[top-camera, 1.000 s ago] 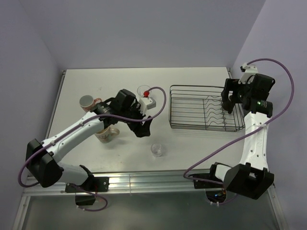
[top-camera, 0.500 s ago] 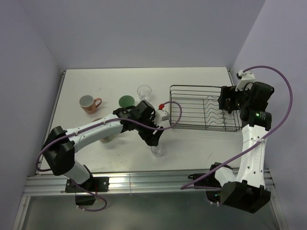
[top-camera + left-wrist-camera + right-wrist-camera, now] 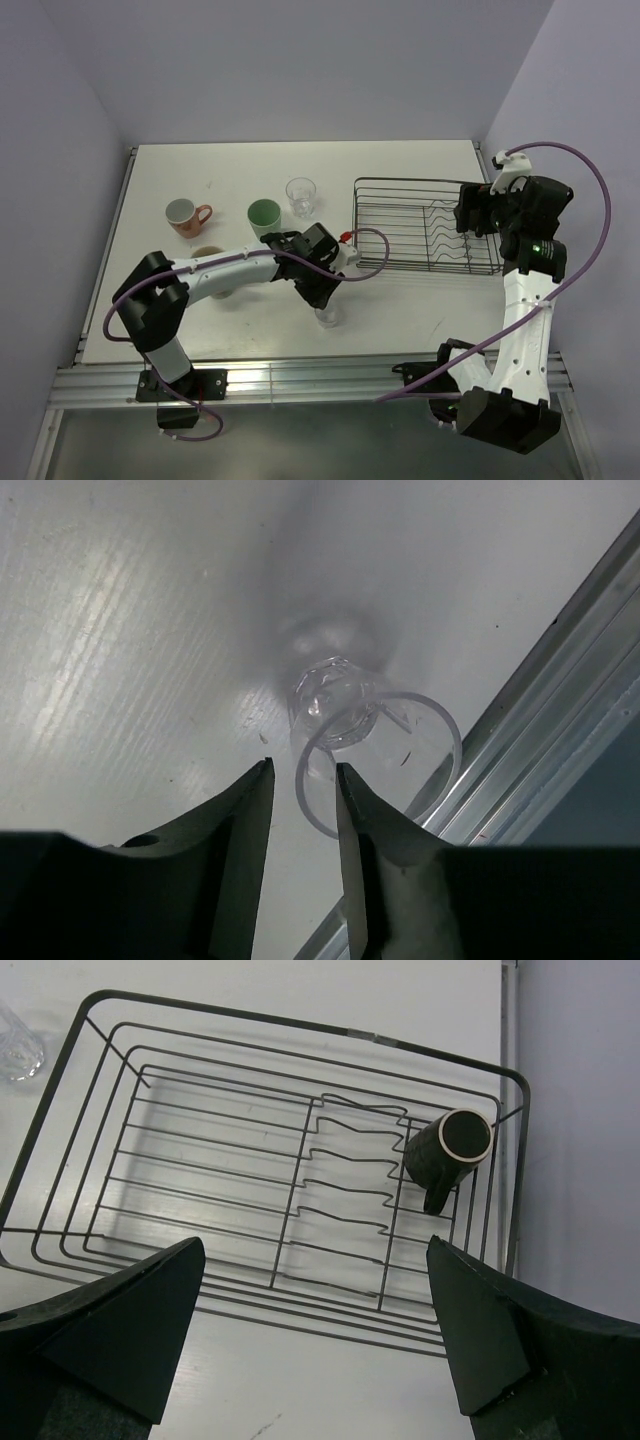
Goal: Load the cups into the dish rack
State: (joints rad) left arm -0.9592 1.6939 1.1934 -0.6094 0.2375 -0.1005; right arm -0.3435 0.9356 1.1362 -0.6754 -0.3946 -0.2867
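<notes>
A clear glass (image 3: 328,318) (image 3: 375,745) stands upright near the table's front edge. My left gripper (image 3: 324,298) (image 3: 303,770) is lowered over it, its jaws narrowly open. The glass's near rim runs between them, with a small gap on each side. The black wire dish rack (image 3: 420,182) (image 3: 296,1175) stands at the right, and a dark brown cup (image 3: 445,1150) lies in its right end. My right gripper (image 3: 476,214) (image 3: 315,1250) hangs wide open above that end, holding nothing. A green tumbler (image 3: 264,215), a second clear glass (image 3: 300,195) and a pinkish mug (image 3: 183,215) stand at the left. My left arm partly hides a cream mug (image 3: 207,255).
A metal rail (image 3: 300,375) (image 3: 560,680) runs along the table's front edge, close in front of the near glass. Purple walls close in the back and both sides. The second glass's edge (image 3: 15,1050) shows just left of the rack.
My left arm has swung right from the mugs and come down over the near glass, its jaws narrowing. The right gripper has opened fully and shifted slightly over the rack's right end.
</notes>
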